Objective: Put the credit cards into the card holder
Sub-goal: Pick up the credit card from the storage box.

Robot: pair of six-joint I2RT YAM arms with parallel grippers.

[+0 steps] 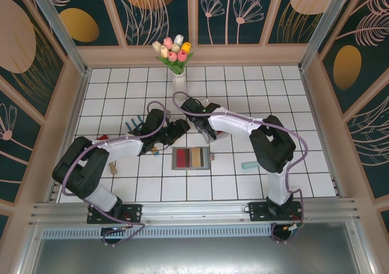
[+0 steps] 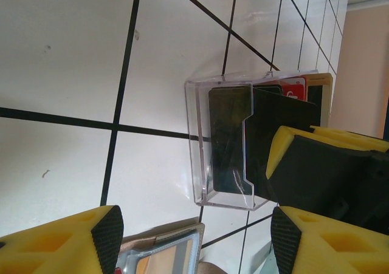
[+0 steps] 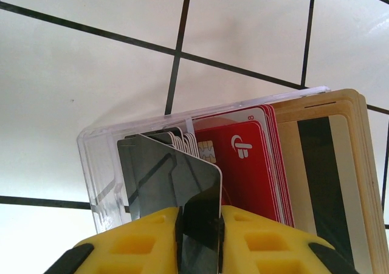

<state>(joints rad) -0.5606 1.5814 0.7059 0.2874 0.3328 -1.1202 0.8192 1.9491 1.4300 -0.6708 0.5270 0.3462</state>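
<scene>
Right claw point(image 3: 199, 225): closed on the lower edge of a black card point(image 3: 173, 177), one yellow finger point(image 3: 134, 243) on each side, card upright at the front of the clear rack point(image 3: 100, 164); cannot tell whether free of its slot.
Left claw point(image 2: 194, 245): jaws wide apart, nothing between them, above white tile and one corner of the card holder.
Credit cards point(image 3: 249, 164): standing in the rack in rows, red ones in the middle, tan ones with a dark stripe at the right, more dark ones behind the pinched card.
Card holder point(image 1: 191, 158): lying open and flat on the worktop point(image 1: 292, 104), on the near side of both claws, between the two arms; red, dark and tan bands across its inner face.
Right wrist view: close look at the pinch, the chip and white logo on the front red card, and the stepped card edges.
Left wrist view: rack seen from its side, the right claw reaching in from the right, grey corner of the card holder at the bottom edge.
Top view: both arms bent inward and meeting over the middle tiles, a vase of tulips point(image 1: 176, 58) at the far edge, a small teal piece point(image 1: 249, 164) right of the card holder.
</scene>
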